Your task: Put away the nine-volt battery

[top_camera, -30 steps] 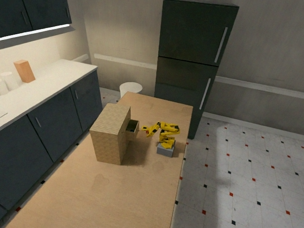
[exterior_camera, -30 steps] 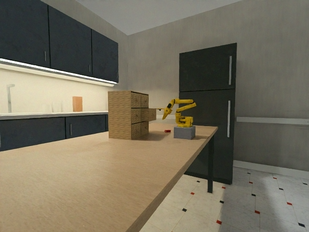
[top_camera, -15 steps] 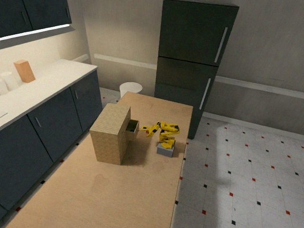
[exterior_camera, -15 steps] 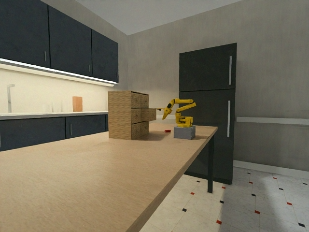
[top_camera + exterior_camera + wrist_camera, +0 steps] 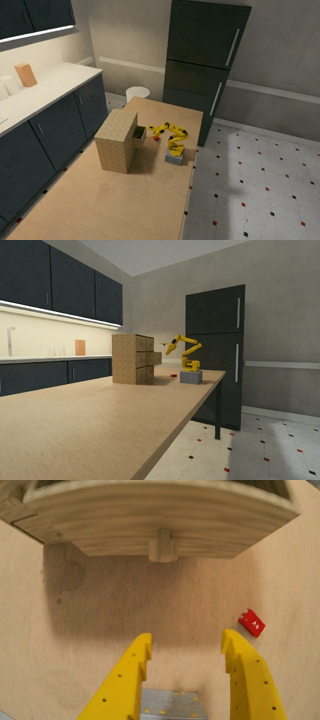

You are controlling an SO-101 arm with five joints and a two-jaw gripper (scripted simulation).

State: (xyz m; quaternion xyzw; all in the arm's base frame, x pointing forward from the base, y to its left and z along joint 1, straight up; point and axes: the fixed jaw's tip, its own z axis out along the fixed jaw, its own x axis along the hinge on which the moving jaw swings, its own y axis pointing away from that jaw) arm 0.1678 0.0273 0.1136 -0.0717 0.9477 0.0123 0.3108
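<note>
The red battery (image 5: 156, 138) (image 5: 173, 375) (image 5: 252, 623), its small white lettering too blurred to read surely, lies on the table (image 5: 144, 196) (image 5: 85, 418) (image 5: 120, 600) near the open drawer (image 5: 139, 142) (image 5: 157, 358) (image 5: 200, 522). The gripper's (image 5: 151, 131) (image 5: 165, 349) (image 5: 186, 632) fingers stand apart, near that drawer's front.

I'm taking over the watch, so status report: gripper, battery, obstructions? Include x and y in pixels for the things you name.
Gripper (image 5: 150, 132) (image 5: 165, 349) (image 5: 186, 634) open, nothing held. Red battery (image 5: 156, 138) (image 5: 173, 375) (image 5: 252, 623) on table. Drawer (image 5: 139, 141) (image 5: 157, 358) (image 5: 120, 525) pulled out, cabinet side of gripper.
</note>
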